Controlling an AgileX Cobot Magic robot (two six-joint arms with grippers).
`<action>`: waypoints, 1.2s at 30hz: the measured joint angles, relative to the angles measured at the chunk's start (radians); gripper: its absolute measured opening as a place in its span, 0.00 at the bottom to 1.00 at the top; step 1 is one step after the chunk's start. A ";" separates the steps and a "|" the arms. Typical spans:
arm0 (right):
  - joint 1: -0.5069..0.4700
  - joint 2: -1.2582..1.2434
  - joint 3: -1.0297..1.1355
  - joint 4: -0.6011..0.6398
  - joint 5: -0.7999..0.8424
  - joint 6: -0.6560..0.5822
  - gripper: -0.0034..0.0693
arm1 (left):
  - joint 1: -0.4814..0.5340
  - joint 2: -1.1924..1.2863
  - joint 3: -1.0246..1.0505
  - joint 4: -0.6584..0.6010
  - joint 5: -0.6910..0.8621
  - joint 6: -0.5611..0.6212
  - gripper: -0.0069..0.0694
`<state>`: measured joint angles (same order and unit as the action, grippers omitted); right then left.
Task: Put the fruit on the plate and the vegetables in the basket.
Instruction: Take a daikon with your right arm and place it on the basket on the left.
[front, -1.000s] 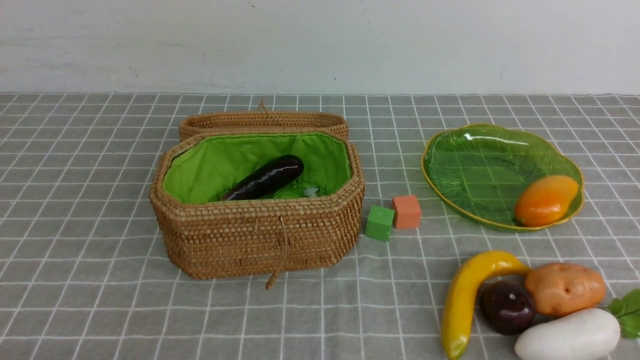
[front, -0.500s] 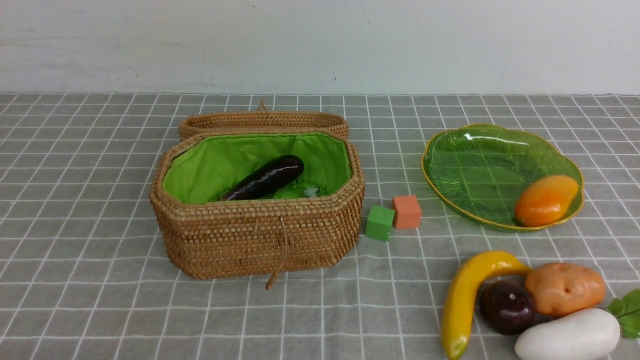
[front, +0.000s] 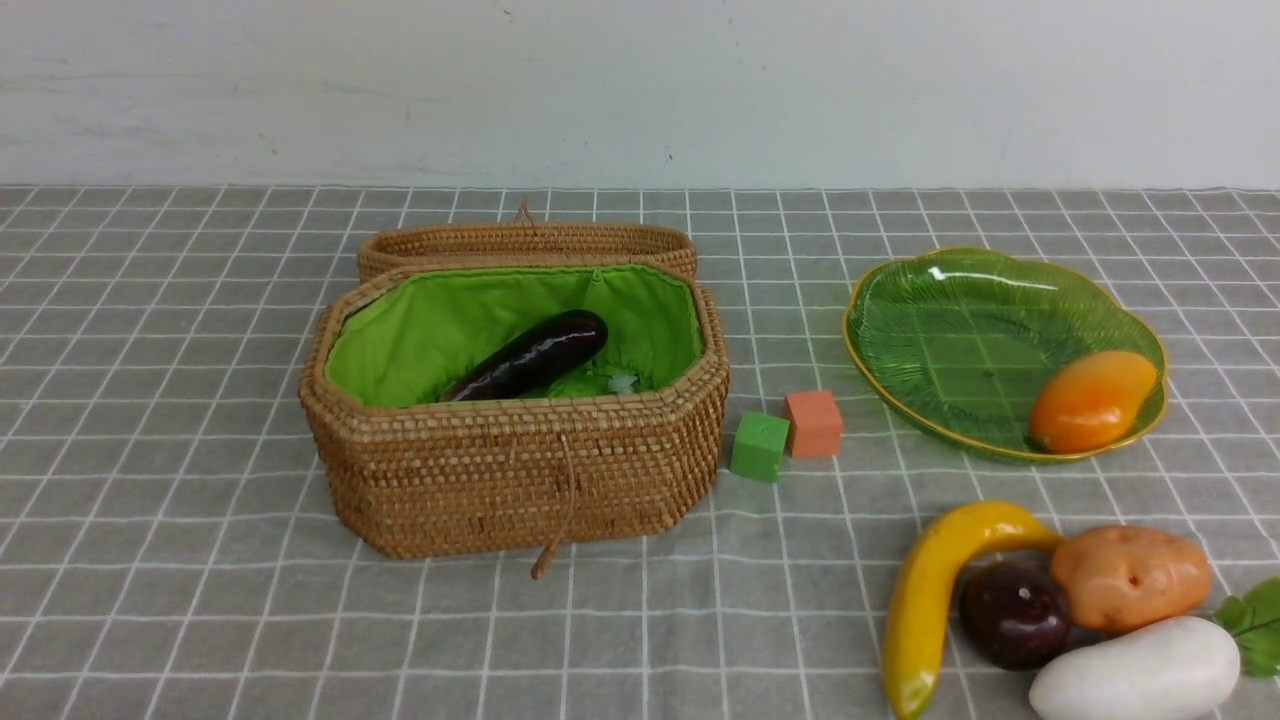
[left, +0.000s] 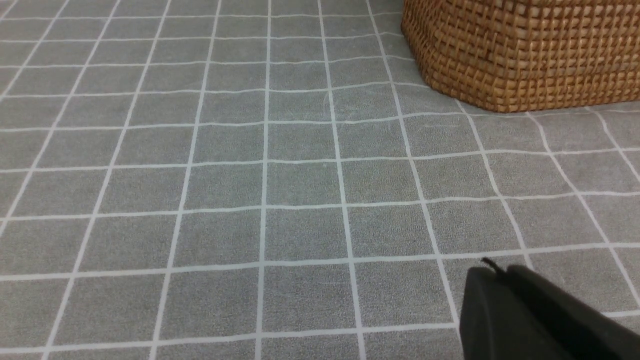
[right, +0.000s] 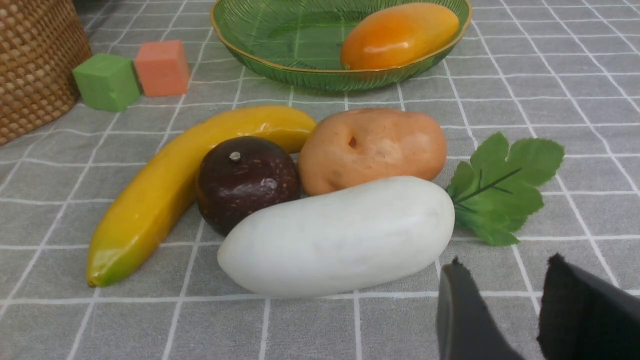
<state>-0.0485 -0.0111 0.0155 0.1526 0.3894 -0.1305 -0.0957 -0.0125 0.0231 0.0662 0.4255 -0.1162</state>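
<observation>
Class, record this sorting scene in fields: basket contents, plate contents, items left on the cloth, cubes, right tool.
basket: eggplant visible inside
plate: mango
fruit on cloth: banana, round maroon fruit
vegetables on cloth: potato, white radish
cubes: green cube and orange cube, between basket and plate
right tool: open, holding nothing
</observation>
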 joint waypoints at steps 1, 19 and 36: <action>0.000 0.000 0.000 0.000 0.000 0.000 0.38 | 0.000 0.000 0.000 0.000 0.000 0.000 0.13; 0.000 0.000 0.000 0.000 0.000 0.000 0.38 | 0.000 0.000 0.000 0.000 0.000 0.000 0.14; 0.000 0.000 0.000 -0.257 -0.002 0.000 0.38 | 0.000 0.000 0.000 0.001 0.000 0.000 0.14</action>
<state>-0.0485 -0.0111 0.0155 -0.1042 0.3878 -0.1305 -0.0957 -0.0125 0.0231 0.0668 0.4255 -0.1162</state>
